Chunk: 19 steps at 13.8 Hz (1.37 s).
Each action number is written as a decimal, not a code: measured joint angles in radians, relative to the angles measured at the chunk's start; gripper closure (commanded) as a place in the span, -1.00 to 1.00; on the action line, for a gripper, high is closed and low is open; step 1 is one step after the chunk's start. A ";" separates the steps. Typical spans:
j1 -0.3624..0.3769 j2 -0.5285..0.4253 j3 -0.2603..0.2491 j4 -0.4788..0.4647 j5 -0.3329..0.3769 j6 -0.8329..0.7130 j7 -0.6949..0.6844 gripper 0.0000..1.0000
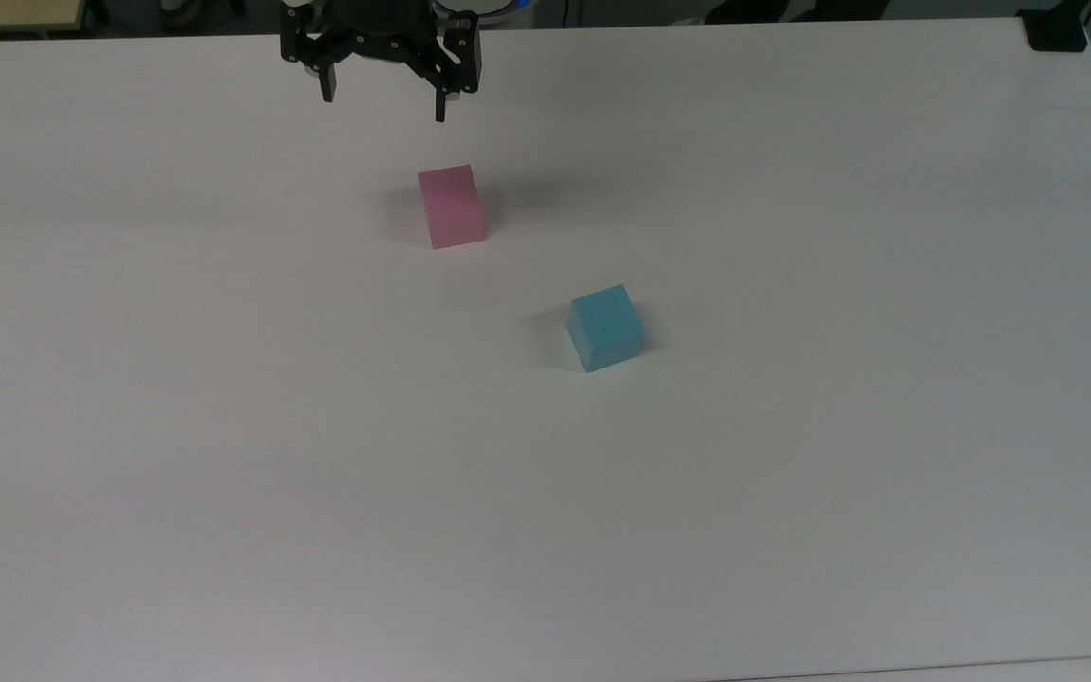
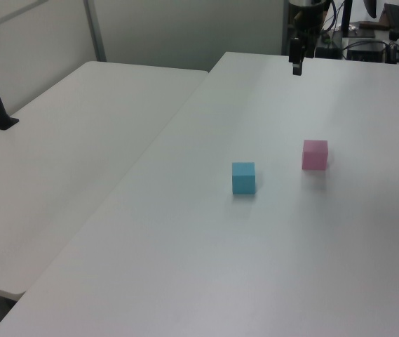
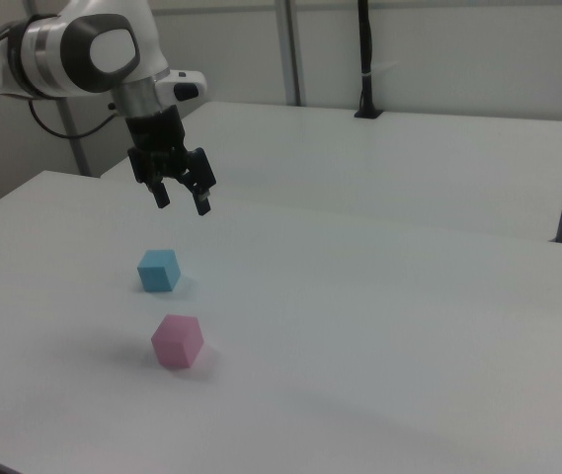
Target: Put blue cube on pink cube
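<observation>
Non-task items: furniture and fixtures

White table (image 1: pixel 223 426); second white table (image 2: pixel 66 140) alongside at 9 o'clock in the left view; black post (image 3: pixel 364 59) upright at 12 o'clock in the right view, possibly a stand.

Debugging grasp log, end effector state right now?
End effector: open, holding nothing, raised above the table, clear of the blue cube and pink cube.

small light blue matte foam-like cube (image 1: pixel 606 328) | plain faces, flat on white table, untouched, corner turned toward top view camera | small pale pink matte foam-like cube (image 1: pixel 452 206) | same size, flat on table | cubes apart, not stacked; pink up-left of blue in top view
</observation>
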 measured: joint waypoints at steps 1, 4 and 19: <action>0.000 0.001 -0.001 0.000 0.000 0.000 0.000 -1.00; -0.002 0.005 -0.005 0.000 0.000 0.000 0.000 -1.00; -0.005 0.007 -0.011 0.000 0.000 0.000 -0.031 -1.00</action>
